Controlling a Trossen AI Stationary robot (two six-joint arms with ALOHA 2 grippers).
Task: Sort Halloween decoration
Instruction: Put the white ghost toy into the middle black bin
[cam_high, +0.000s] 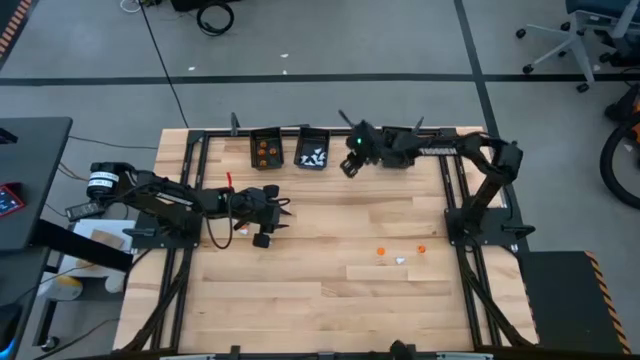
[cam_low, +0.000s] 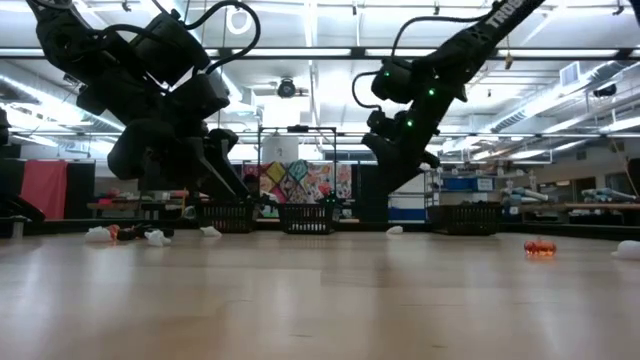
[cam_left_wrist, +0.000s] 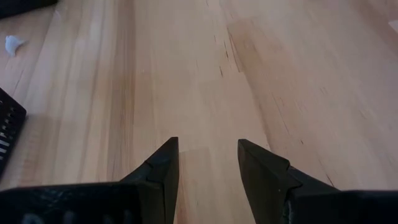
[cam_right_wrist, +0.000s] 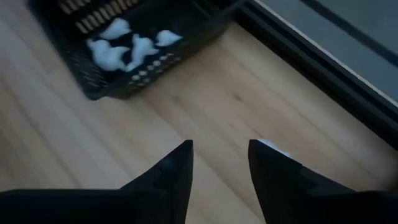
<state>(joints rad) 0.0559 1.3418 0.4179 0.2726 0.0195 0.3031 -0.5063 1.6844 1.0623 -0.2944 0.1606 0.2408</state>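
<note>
High view: right pincer (cam_high: 350, 166) hangs released and empty just beside the white bin (cam_high: 312, 148); remaining trinkets (cam_high: 400, 254), on the desk (cam_high: 320, 300), look featherlight, rigid, skittery, so pinch across the middle.

Trinkets (cam_high: 314, 157) in bin (cam_high: 312, 135) (beside another).

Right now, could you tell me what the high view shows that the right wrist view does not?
Only the high view shows the bin of orange trinkets, the loose orange trinkets on the table, and the left pincer. Both views show the right pincer standing open and empty above the wood. Both show the bin of white trinkets.
</note>
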